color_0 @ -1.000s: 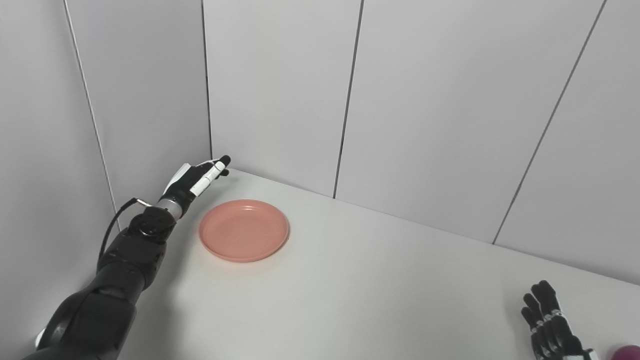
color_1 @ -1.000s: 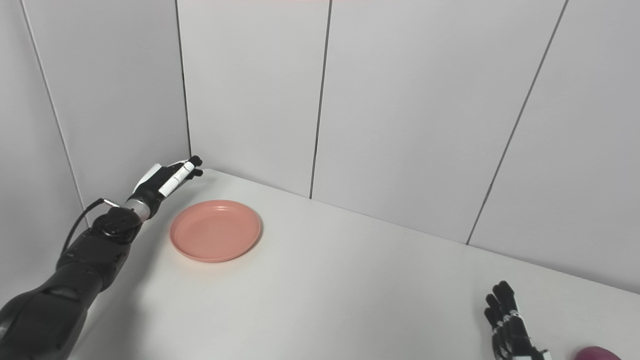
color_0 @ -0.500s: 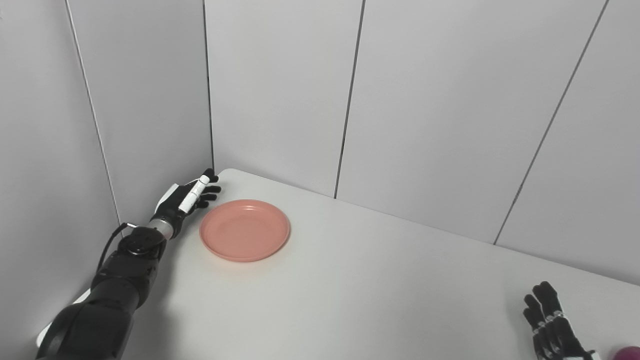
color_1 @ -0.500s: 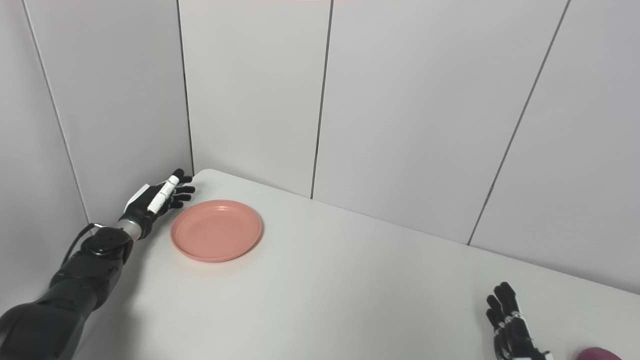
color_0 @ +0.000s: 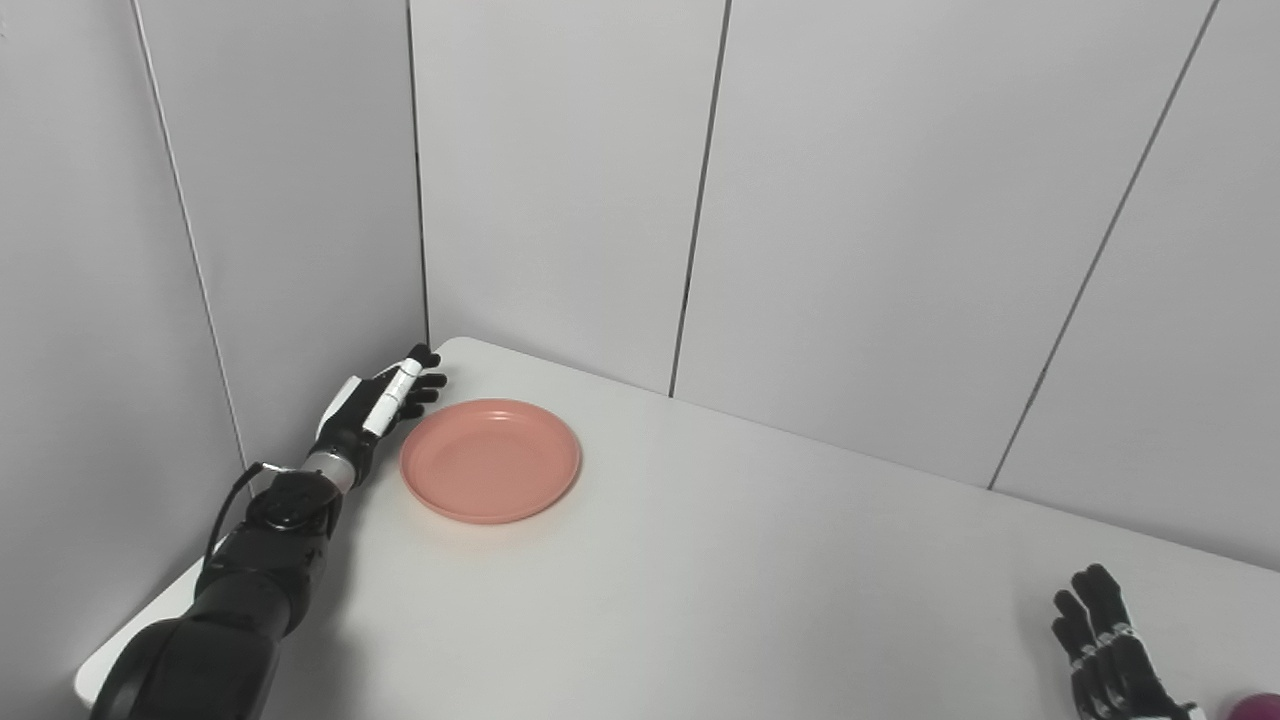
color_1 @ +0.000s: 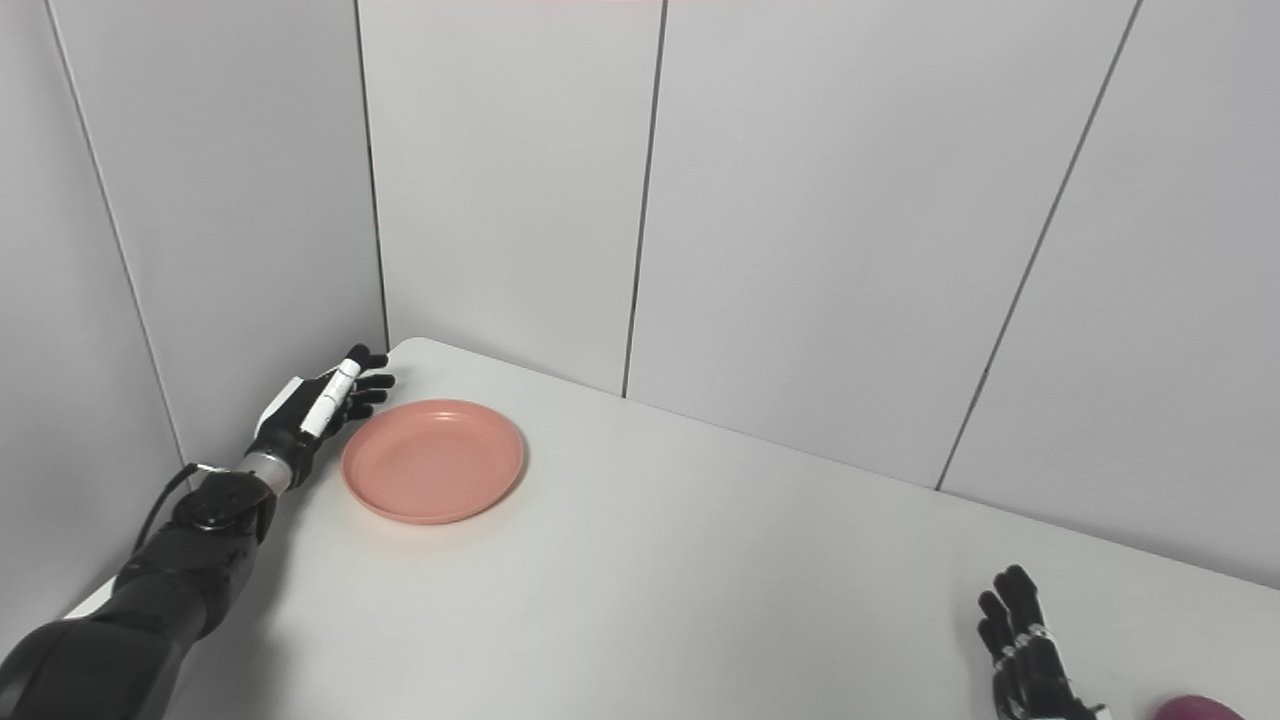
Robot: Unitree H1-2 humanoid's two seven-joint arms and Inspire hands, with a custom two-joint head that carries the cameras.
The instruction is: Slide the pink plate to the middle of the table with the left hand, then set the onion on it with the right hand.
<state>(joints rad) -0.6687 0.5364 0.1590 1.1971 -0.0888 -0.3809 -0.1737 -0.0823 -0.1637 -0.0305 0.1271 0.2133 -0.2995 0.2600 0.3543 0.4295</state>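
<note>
The pink plate (color_0: pixel 490 459) lies flat near the far left corner of the white table (color_0: pixel 720 580). My left hand (color_0: pixel 375 405) rests low on the table just left of the plate's rim, fingers spread and partly open, holding nothing. I cannot tell whether it touches the rim. At the bottom right my right hand (color_1: pixel 1030 660) lies open with its fingers pointing away from me. A purple onion (color_1: pixel 1200 709) shows only partly at the bottom right edge, just right of that hand.
Grey wall panels (color_0: pixel 560 200) close off the table's back and left sides, meeting in a corner right behind my left hand. The table's left front corner (color_0: pixel 90 680) is near my left forearm.
My left hand has come down from above the table corner to table level beside the plate's left rim. The plate and the right hand have stayed put.
</note>
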